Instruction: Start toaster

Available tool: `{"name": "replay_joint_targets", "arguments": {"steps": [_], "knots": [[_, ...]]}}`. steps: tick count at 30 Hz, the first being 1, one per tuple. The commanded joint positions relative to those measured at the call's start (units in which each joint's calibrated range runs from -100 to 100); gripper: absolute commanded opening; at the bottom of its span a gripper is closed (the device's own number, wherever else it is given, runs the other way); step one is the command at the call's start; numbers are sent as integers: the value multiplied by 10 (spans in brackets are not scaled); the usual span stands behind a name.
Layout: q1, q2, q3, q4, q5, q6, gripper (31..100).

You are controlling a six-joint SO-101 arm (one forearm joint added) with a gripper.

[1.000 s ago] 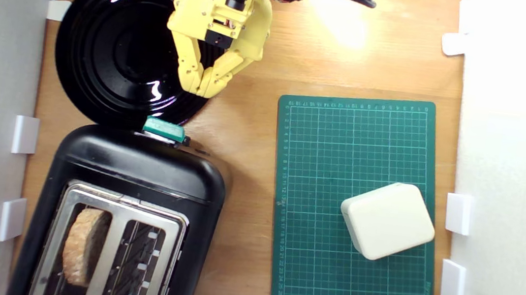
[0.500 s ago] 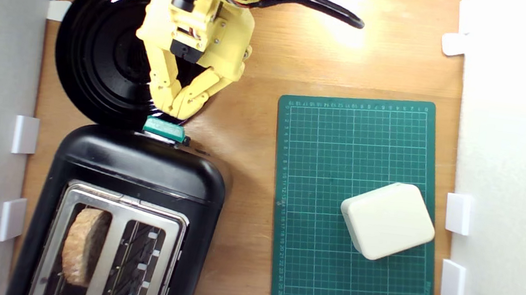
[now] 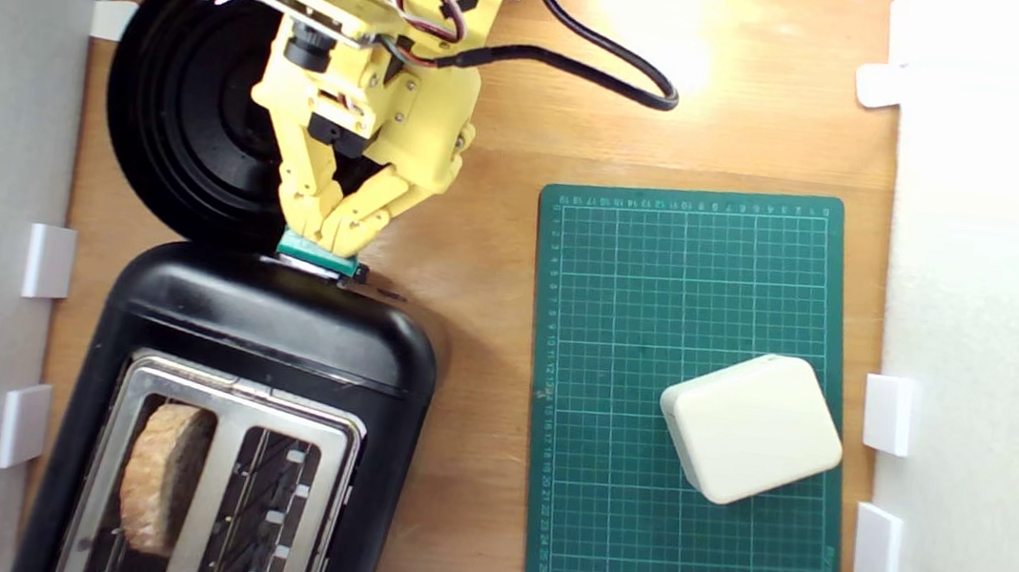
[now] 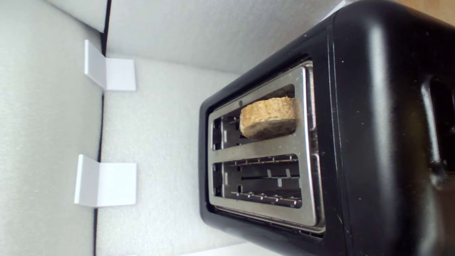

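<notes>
lowered since before, clenched yellow plastic claw meets glossy black toaster's small teal lever.

I count one toaster with two slots, and one slice of bread standing in one of them. One teal lever sits at its 12 o'clock end. There is one black plate, one green cutting mat, and one cream box on it. Along the walls I see six white brackets.
</notes>
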Motion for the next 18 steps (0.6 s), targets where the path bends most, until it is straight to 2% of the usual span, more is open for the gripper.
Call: {"name": "replay_joint_targets", "arguments": {"steps": [1,6,18], "knots": [[8,10,-40,0,-32,-2,316],[23,24,-40,1,-44,-1,316],[23,42,-34,-2,-44,10,316]]}}
